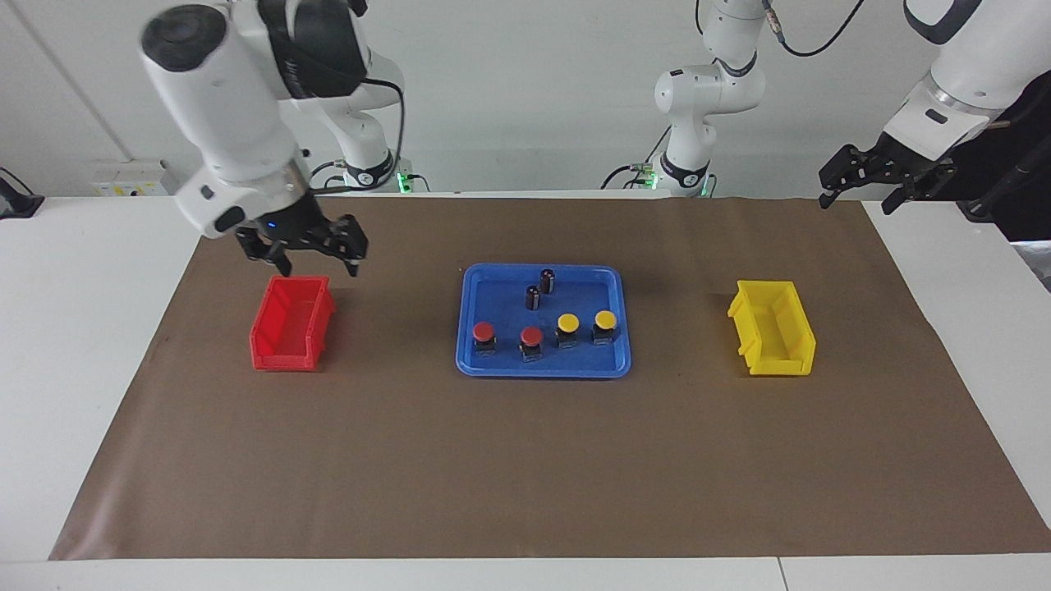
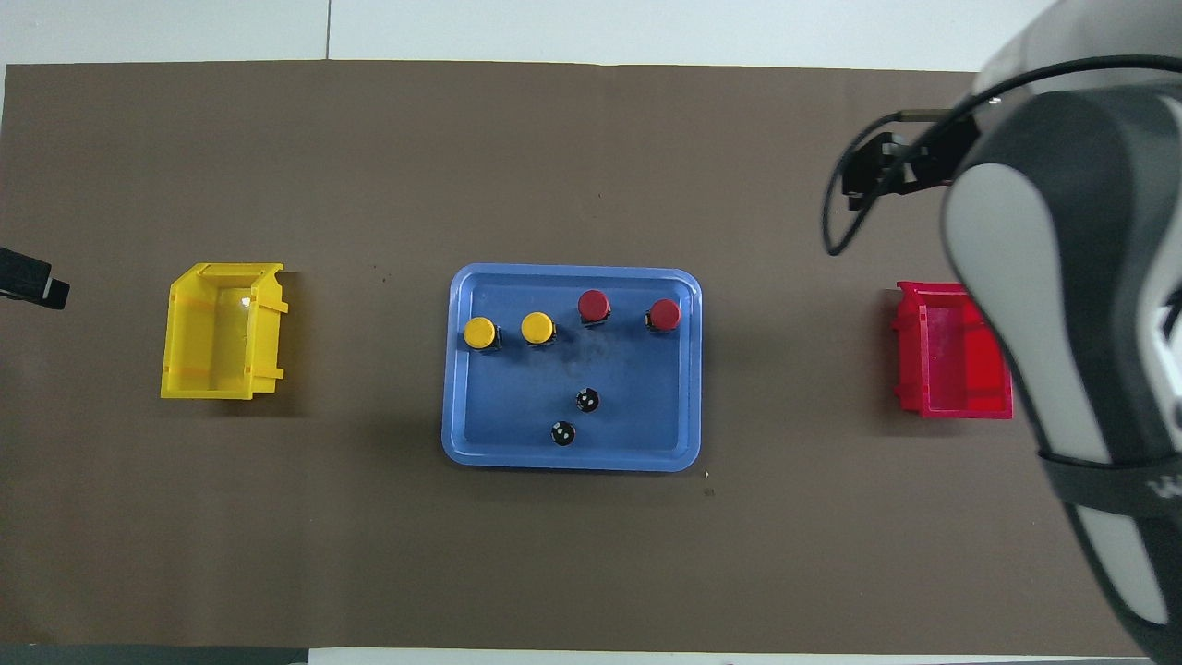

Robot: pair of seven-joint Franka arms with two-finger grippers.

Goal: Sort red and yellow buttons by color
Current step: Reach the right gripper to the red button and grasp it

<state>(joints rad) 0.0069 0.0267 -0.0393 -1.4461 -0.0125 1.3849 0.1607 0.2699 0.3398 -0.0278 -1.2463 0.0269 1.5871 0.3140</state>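
So nothing is sorted yet. All four buttons sit in the blue tray mid-table, in a row along the tray's edge farther from the robots. In the facing view that row reads, nine o'clock to three o'clock: first red button, second red button, first yellow button, second yellow button. They stand upright, apart from one another. At twelve o'clock from the reds in that view, nearer the robots, two dark capless cylinders stand in the same tray; I don't count those as part of the job.

The red bin lies toward the right arm's end of the table, at nine o'clock from the tray in the facing view, with nothing in it. The yellow bin lies at three o'clock toward the left arm's end, also with nothing in it. Both are well apart from the tray.

My right pincer hangs in the air past the red bin's side farther from the robots, fingers spread, carrying nothing. My left pincer waits up near the middle of the mat's edge at the left arm's end, spread too, with nothing in it.

As I judge it, four picks and four drops are all left: the reds to the red bin, the yellows to the yellow bin.
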